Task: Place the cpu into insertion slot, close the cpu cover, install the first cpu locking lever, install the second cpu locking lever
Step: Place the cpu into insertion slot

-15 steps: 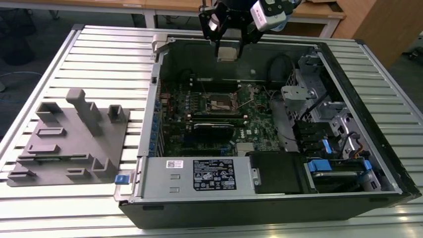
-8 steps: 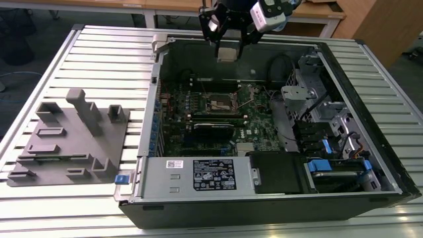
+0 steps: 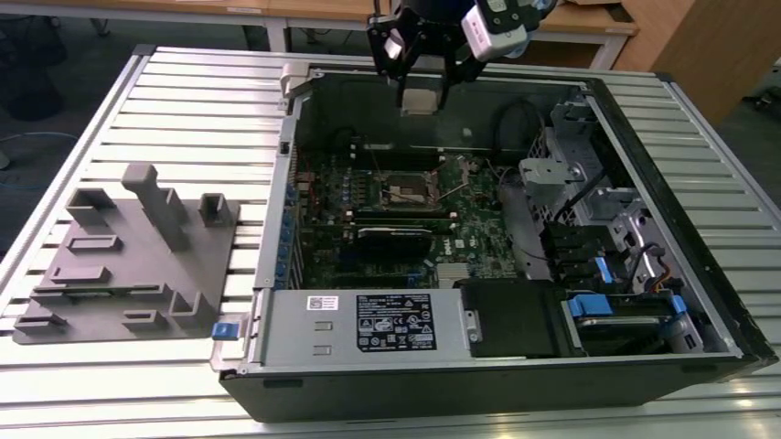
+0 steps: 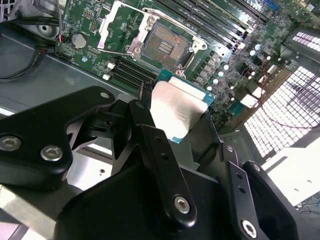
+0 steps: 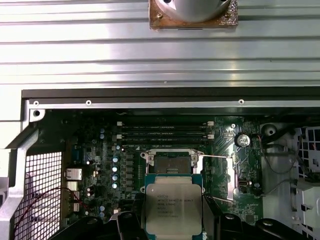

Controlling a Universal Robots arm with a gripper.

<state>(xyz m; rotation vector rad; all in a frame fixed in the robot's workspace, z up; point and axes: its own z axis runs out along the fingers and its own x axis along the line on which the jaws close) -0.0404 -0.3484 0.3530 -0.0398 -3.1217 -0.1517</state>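
Tool [image 3: 422, 84] hangs at the 12 o'clock edge of the open computer case [image 3: 276, 261] in the exterior view, above the far wall, with its jaws clamped on the cpu [image 3: 419, 101]. In the second wrist view the black fingers [image 4: 147, 131] press against opposite edges of the cpu [image 4: 177, 107], whose pale metal top faces away from the board, and the chip sits clear of the hardware beneath it. The first wrist view looks down on the cpu [image 5: 173, 207] from above, held level.

On the green circuit board [image 3: 470, 197] the insertion slot [image 3: 409, 190] lies near the middle of the case, toward 6 o'clock from the tool and well apart from it. Its dark contact field is uncovered in both wrist views [image 4: 165, 46] [image 5: 171, 162]. The cpu cover [image 4: 114, 24] stands swung up along one side of the slot, and two thin wire locking levers [image 5: 216, 156] stick out unlatched beside it. Long black memory slots [image 5: 162, 131] run along another side.

The case rests on a ribbed metal counter [image 3: 183, 101]. A grey fixture plate [image 3: 123, 265] lies at 9 o'clock from the case, and a labelled power supply [image 3: 366, 322] fills the case's 6 o'clock edge.
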